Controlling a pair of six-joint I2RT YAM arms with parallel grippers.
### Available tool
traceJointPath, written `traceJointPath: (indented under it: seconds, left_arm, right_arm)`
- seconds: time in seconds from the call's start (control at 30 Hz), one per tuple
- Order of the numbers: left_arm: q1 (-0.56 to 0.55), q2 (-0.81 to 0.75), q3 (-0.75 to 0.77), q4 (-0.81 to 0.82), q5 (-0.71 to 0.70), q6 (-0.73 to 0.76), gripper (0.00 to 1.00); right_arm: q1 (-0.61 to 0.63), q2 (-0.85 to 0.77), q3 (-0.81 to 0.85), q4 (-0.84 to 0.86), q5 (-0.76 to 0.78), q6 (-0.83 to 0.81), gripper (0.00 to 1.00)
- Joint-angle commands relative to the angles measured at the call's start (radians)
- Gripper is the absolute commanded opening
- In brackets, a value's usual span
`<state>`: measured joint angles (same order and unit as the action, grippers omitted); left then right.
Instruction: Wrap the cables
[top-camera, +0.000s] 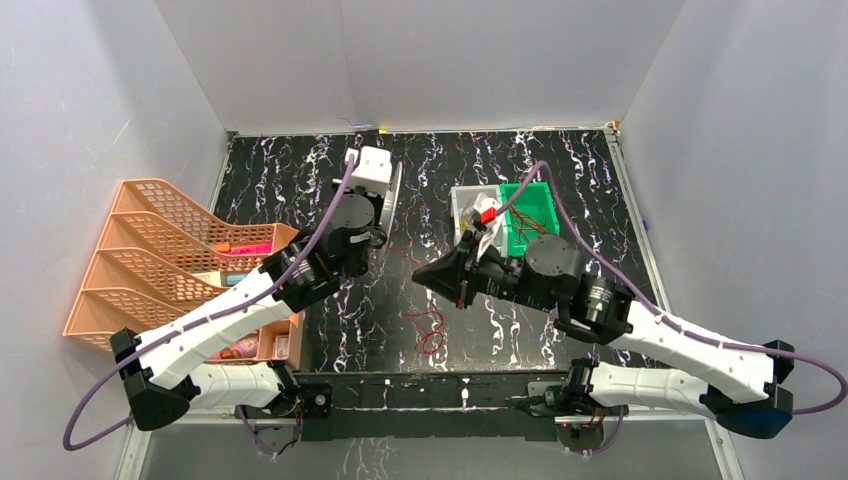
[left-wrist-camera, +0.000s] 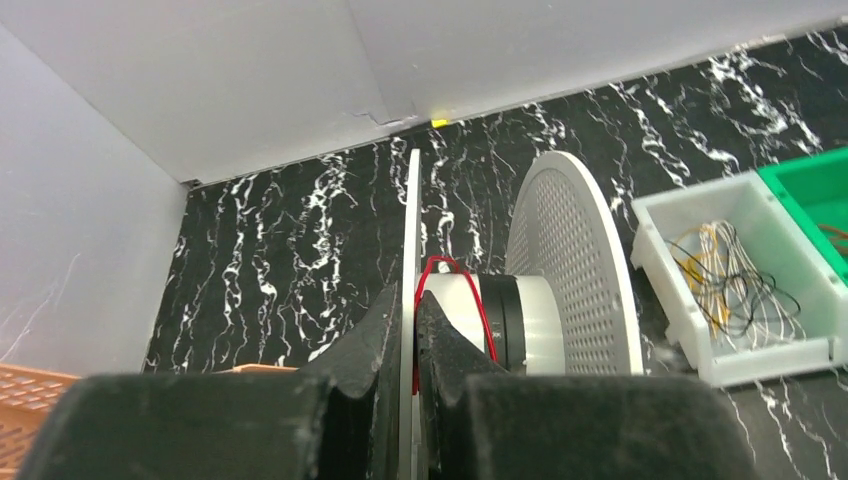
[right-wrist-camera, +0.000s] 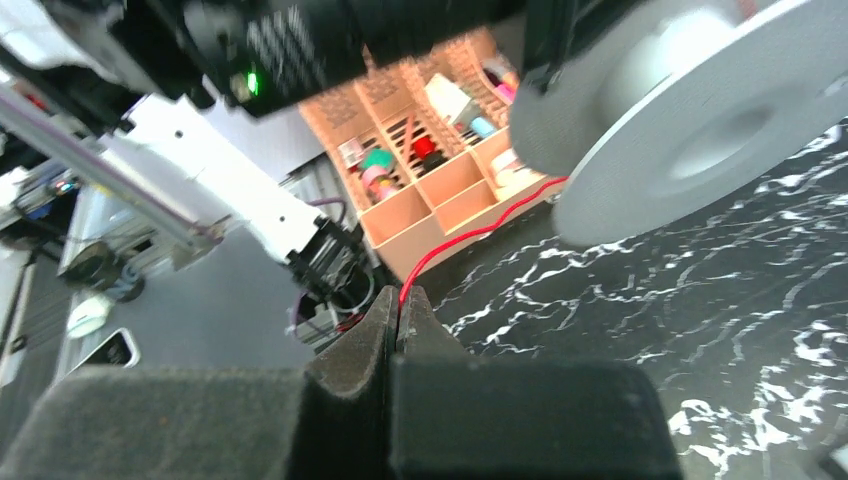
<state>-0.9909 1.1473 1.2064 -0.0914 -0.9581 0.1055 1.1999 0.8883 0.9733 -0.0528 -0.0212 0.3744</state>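
few turns of the red cables (left-wrist-camera: 445, 260) sit on the spool (left-wrist-camera: 575, 260); your left hand (left-wrist-camera: 412, 325) clamps its flange, your right hand (right-wrist-camera: 398, 312) pinches a strand, most lies loose on the bench (top-camera: 270, 170).

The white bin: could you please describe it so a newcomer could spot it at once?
On the black marbled table, look right of centre toward the back, where two small bins stand together. The white bin sits left of the green bin and holds thin yellowish wires.

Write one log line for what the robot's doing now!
left gripper: shut on spool | right gripper: shut on red cable | cable: looped around spool
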Motion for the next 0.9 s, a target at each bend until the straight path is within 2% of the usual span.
traceJointPath:
  seconds: [0.0,0.27,0.43,0.67,0.87]
  left_arm:
    - [-0.004,-0.041,-0.008,-0.061,0.107,-0.039,0.0]
    - [-0.003,-0.114,-0.077,-0.255,0.394,-0.08,0.0]
    - [-0.004,-0.156,-0.094,-0.336,0.523,-0.089,0.0]
    - [-0.004,-0.205,-0.062,-0.434,0.695,-0.106,0.0]
    - [-0.004,-0.245,-0.013,-0.486,0.827,-0.12,0.0]
  right_arm:
    - [0.005,0.042,0.167,-0.198,0.162,-0.084,0.0]
    - [0.004,0.145,0.394,-0.412,0.396,-0.171,0.0]
    - [0.004,0.207,0.463,-0.483,0.52,-0.241,0.0]
    - [-0.014,0.224,0.406,-0.468,0.636,-0.318,0.0]
    - [-0.108,0.199,0.268,-0.421,0.578,-0.297,0.0]
